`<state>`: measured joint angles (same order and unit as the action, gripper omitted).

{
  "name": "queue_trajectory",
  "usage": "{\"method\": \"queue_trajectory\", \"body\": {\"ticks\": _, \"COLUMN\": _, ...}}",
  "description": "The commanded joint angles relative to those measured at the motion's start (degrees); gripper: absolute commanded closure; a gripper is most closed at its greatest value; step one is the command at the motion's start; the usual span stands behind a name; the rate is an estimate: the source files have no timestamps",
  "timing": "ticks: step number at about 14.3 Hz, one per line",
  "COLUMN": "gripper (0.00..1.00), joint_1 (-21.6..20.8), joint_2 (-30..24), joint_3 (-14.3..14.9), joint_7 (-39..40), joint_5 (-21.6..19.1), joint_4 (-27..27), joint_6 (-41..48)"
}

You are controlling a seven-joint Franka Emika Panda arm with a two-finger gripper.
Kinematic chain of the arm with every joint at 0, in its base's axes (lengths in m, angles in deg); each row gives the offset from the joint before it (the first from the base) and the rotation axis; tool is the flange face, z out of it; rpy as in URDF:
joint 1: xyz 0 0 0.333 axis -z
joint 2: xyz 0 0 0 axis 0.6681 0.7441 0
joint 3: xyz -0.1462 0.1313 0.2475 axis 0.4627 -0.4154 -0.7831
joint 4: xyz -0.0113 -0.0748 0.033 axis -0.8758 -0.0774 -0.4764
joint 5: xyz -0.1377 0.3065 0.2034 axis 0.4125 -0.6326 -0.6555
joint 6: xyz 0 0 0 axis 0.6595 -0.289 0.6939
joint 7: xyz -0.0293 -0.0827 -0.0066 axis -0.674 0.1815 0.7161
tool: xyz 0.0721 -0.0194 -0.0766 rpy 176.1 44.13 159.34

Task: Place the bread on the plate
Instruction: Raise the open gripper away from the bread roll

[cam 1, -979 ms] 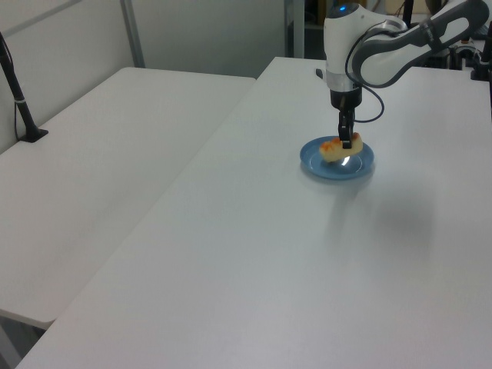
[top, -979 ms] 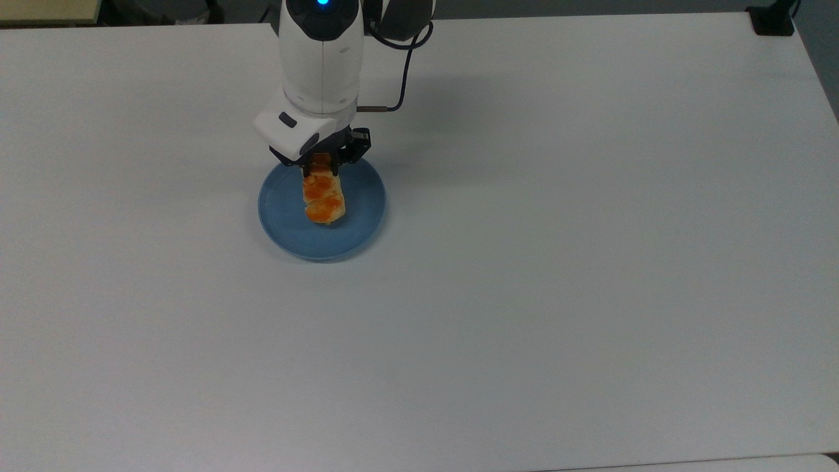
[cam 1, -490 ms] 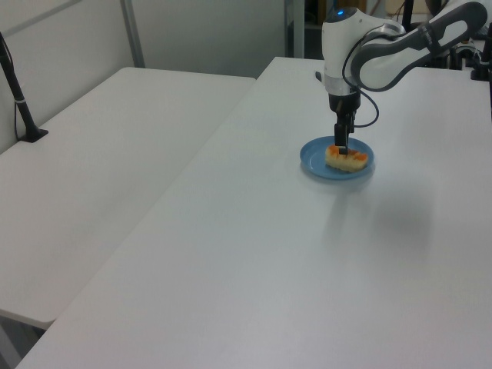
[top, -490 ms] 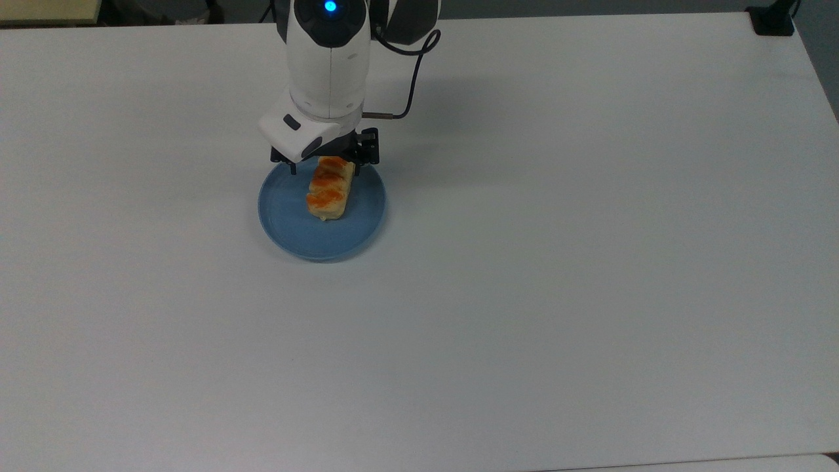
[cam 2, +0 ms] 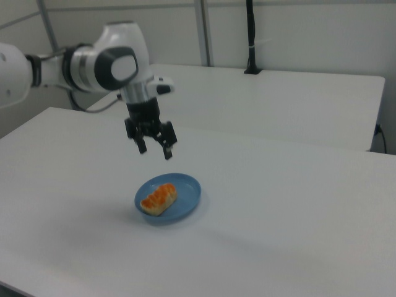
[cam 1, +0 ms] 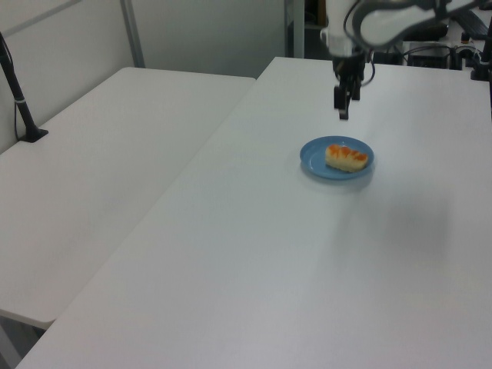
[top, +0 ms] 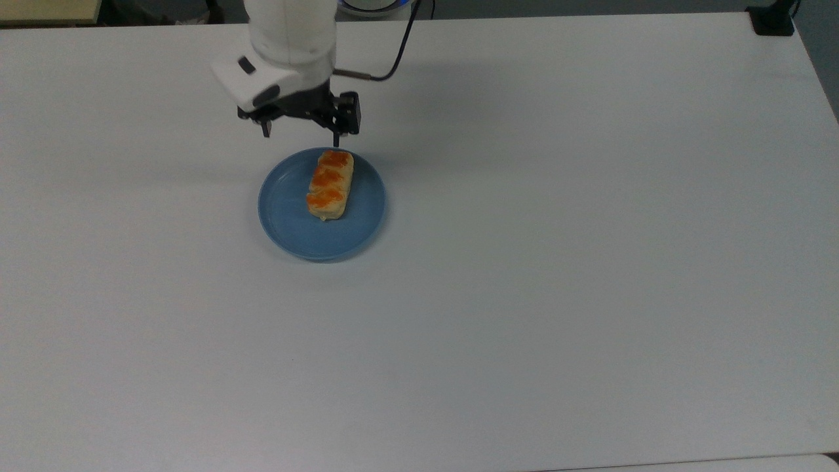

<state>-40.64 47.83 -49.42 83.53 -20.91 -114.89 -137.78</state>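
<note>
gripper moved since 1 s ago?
Yes. The gripper, jaws open, has pulled off the bread and now sits past the plate rim, toward the top view's upper left.

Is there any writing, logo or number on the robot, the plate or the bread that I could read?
None can be read.
The gripper, the blue plate, the bread and the white table all look plain, with no text or label.

The bread lies on the plate (itself on the table), below the raised, spread gripper, apart from it.
</note>
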Motion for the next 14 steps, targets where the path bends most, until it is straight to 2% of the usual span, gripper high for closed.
{"method": "queue_trajectory", "body": {"ticks": 1, "gripper": 0.0, "joint_1": 1.8, "joint_2": -5.9, "joint_3": 0.9, "joint_7": -1.1, "joint_5": -5.2, "joint_4": 4.0, "joint_6": 6.4}}
{"method": "queue_trajectory", "body": {"ticks": 6, "gripper": 0.0, "joint_1": -1.7, "joint_2": -11.7, "joint_3": 7.8, "joint_7": -1.0, "joint_5": -9.5, "joint_4": 4.3, "joint_6": 5.8}}
{"method": "queue_trajectory", "body": {"ticks": 8, "gripper": 0.0, "joint_1": -4.3, "joint_2": -13.2, "joint_3": 11.3, "joint_7": 3.5, "joint_5": -9.5, "joint_4": 4.6, "joint_6": 6.0}}
{"method": "queue_trajectory", "body": {"ticks": 14, "gripper": 0.0, "joint_1": -4.3, "joint_2": -12.5, "joint_3": 11.0, "joint_7": 6.2, "joint_5": -9.6, "joint_4": 4.4, "joint_6": 5.3}}
